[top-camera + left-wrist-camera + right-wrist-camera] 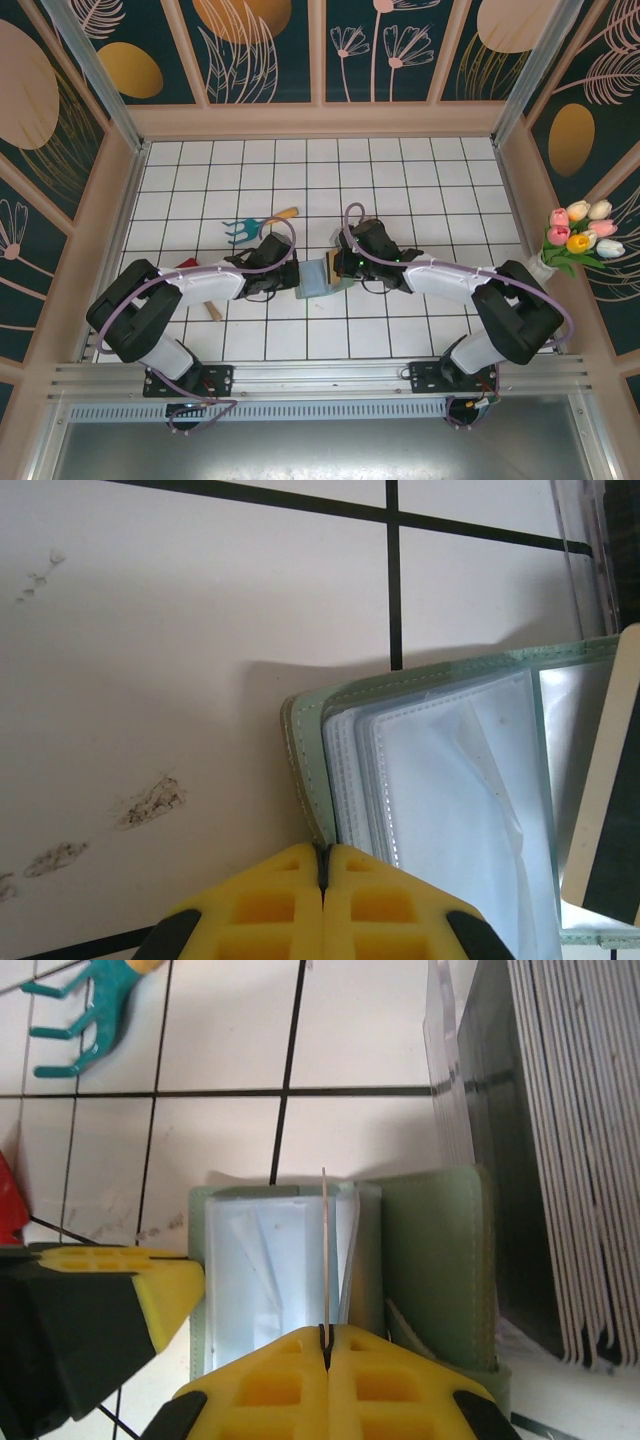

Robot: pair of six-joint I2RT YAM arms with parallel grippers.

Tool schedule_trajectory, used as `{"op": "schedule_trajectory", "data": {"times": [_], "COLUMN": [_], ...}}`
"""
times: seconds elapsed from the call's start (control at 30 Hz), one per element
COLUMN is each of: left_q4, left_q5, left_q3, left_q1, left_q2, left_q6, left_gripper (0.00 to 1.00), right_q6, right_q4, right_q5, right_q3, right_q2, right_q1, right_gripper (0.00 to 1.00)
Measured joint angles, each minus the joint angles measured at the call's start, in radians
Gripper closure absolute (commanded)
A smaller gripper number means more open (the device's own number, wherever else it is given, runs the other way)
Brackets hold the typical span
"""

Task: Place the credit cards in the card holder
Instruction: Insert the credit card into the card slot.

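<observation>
The grey-green card holder (310,289) lies open on the tiled table between the two grippers, its clear sleeves (450,780) facing up. My left gripper (323,852) is shut on the edge of its green cover (303,750). My right gripper (325,1332) is shut on one credit card (324,1250), seen edge-on and upright over the open sleeves (260,1260). In the left wrist view that card (605,780) is cream with a dark stripe. Several more cards (570,1140) stand packed on edge in a clear case to the right of the holder.
A teal hand rake (243,229) with a wooden handle lies behind the left gripper (288,282). A red-headed tool (188,265) with a wooden handle sits by the left arm. Tulips (578,235) stand at the right wall. Tall walls stand on three sides of the table.
</observation>
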Motion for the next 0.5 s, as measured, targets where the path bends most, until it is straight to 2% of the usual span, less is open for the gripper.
{"op": "schedule_trajectory", "data": {"times": [0.5], "left_q4": [0.001], "left_q5": [0.000], "left_q3": [0.001], "left_q1": [0.000], "left_q2": [0.000], "left_q6": [0.002], "left_gripper": [1.00], "right_q6": [0.012], "right_q4": [0.190], "right_q5": [-0.125], "right_q3": [-0.044], "right_q2": [0.104], "right_q1": [-0.015], "right_gripper": [1.00]}}
